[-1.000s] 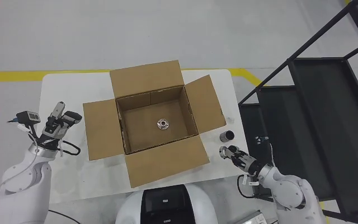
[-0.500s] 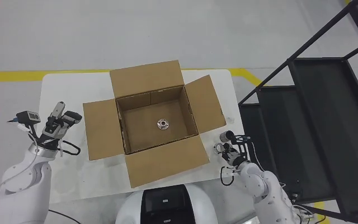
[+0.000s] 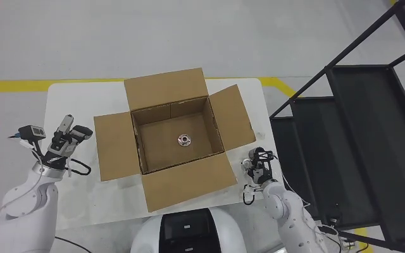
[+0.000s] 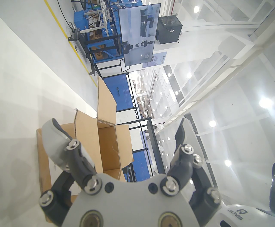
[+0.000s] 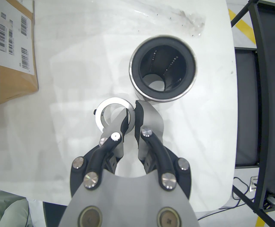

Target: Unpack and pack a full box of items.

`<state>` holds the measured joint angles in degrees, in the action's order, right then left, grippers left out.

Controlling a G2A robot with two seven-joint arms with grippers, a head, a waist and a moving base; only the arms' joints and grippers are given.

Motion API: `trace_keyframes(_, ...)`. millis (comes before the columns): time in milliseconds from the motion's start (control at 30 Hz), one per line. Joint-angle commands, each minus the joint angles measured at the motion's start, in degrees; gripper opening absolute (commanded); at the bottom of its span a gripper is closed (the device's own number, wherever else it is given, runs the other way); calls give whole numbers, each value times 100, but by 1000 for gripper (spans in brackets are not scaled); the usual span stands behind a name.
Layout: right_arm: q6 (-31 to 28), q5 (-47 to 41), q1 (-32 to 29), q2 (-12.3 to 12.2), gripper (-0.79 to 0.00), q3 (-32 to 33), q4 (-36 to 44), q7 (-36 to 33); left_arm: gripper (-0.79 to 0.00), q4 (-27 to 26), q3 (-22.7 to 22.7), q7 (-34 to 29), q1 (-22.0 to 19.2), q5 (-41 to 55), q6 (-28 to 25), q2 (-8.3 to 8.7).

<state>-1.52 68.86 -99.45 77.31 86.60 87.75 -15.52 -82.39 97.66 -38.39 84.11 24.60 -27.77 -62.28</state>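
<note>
White table [image 3: 76,104] with round corners, big brown box [image 3: 114,148] sitting open in its middle, short metal tube [image 5: 162,95] standing near one edge, small silver ring [image 5: 111,102] just beside the tube

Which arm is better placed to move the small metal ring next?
Right. The right gripper pinches the small metal ring by its wall near the box; the left gripper is open, empty, beyond the box.

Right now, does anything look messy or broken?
Nothing broken or spilled. The only stray thing is a crumpled bit of clear plastic near the table edge, by the big metal cylinder.
</note>
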Motion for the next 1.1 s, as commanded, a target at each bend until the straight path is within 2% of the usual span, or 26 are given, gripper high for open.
trace_keyframes(0,80,61,-8,-2,-413,-27,28,-20,0,0,0,0,0,0,0,0)
trace_keyframes(33,115,99,-15,-3,-212,-41,43,-36,0,0,0,0,0,0,0,0)
trace_keyframes(67,144,128,-26,-4,-129,-57,48,-58,0,0,0,0,0,0,0,0)
trace_keyframes(200,155,112,-38,-8,-108,-93,38,-101,0,0,0,0,0,0,0,0)
trace_keyframes(333,105,-66,-186,-19,0,-38,237,-128,0,0,0,0,0,0,0,0)
trace_keyframes(567,-206,-825,-943,-91,0,640,1303,-189,0,0,0,0,0,0,0,0)
trace_keyframes(633,-460,-1255,-1156,-107,0,853,1609,-210,0,0,0,0,0,0,0,0)
trace_keyframes(900,-2568,-3284,-1943,-215,0,1736,2709,-432,0,0,0,0,0,0,0,0)
trace_keyframes(1067,-3320,-3889,-2070,-286,0,1871,3270,-866,0,0,0,0,0,0,0,0)
